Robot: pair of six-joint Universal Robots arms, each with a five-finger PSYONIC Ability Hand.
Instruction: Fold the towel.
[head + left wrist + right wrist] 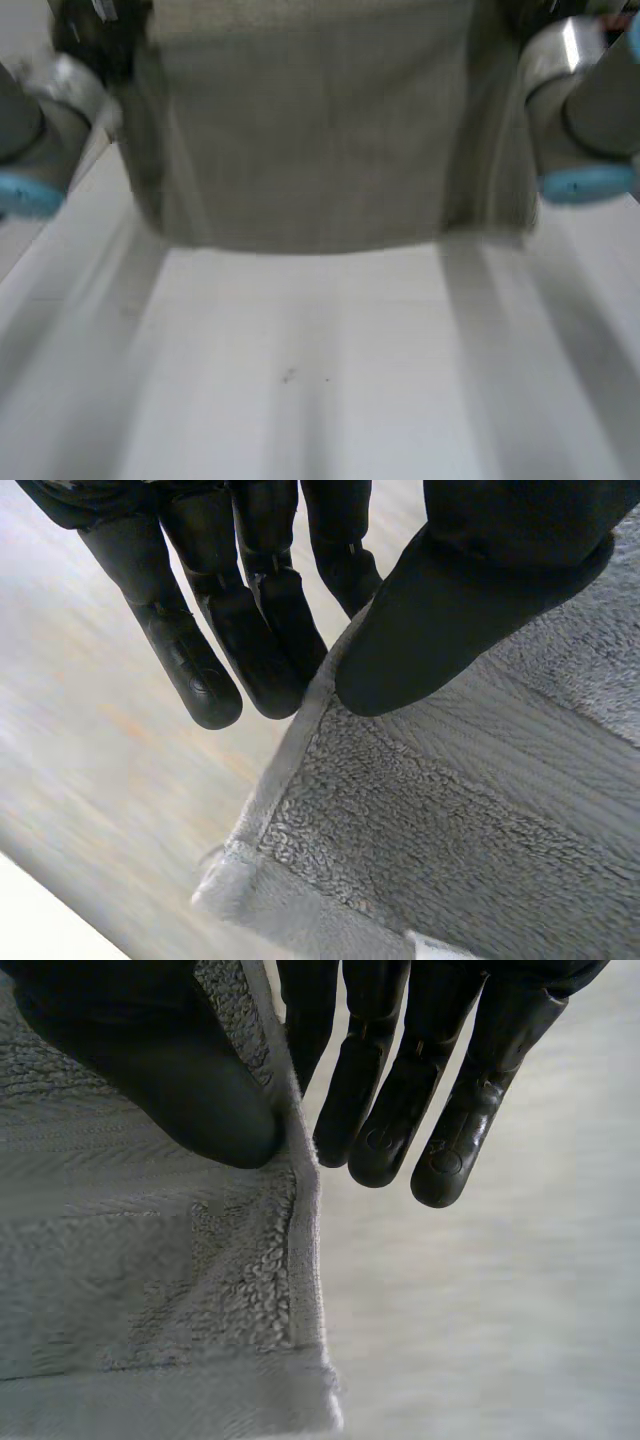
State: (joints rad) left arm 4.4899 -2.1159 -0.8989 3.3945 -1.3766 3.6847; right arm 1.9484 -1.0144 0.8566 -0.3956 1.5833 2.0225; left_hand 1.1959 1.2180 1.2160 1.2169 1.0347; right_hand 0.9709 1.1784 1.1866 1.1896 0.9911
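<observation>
L hand (470, 590) fingers (195, 675) + thumb pinch towel (310, 130) edge, R hand (150, 1070) same — over table (330, 390)

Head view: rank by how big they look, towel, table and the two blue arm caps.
1. table
2. towel
3. left blue cap and right blue cap: roughly alike, so not ranked.

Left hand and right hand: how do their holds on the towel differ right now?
The left hand pinches the towel's left side edge; the right hand pinches its right side edge. One of the left hand's fingers slips behind the cloth, while the right hand's fingers stay mostly visible beside the hem. Shared: each thumb lies on the towel's face against the fingers, just short of a corner, with the towel hanging between the arms.
</observation>
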